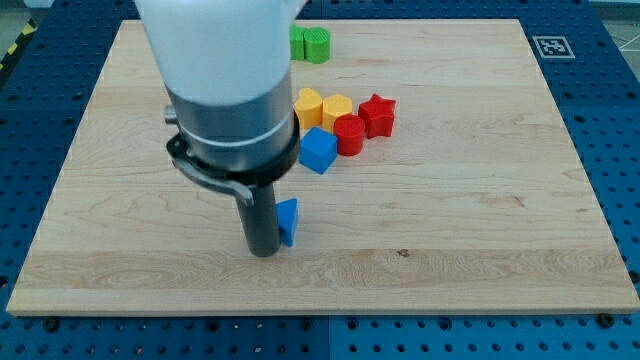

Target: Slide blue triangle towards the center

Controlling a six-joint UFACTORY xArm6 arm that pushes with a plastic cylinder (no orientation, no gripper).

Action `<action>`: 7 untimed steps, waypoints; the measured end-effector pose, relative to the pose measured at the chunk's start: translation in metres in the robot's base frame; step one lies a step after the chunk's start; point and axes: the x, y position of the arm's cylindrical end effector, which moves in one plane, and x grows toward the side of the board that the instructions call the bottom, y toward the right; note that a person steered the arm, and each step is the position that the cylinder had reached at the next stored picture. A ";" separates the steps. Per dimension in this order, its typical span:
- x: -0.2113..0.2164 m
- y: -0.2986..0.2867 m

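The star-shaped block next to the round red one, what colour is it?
Red. The star block shows clearly in the camera view, touching the red round block.

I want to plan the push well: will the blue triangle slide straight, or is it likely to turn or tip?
The blue triangle looks low and solid, so tipping seems unlikely. My tip is at its left edge, so an off-centre push may rotate it. The wooden board looks smooth, so it probably slides easily.

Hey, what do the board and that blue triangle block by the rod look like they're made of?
The board looks like pale, smooth-finished wood: grain lines and a small dark knot show. The blue triangle looks like matte moulded or printed plastic, with even colour and no grain, though it is partly hidden, so that is uncertain. My tip sits against its left side in the view.
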 end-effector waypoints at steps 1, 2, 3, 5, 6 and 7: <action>-0.027 -0.001; -0.019 -0.003; 0.018 0.000; 0.001 0.049; -0.010 0.000; -0.025 -0.006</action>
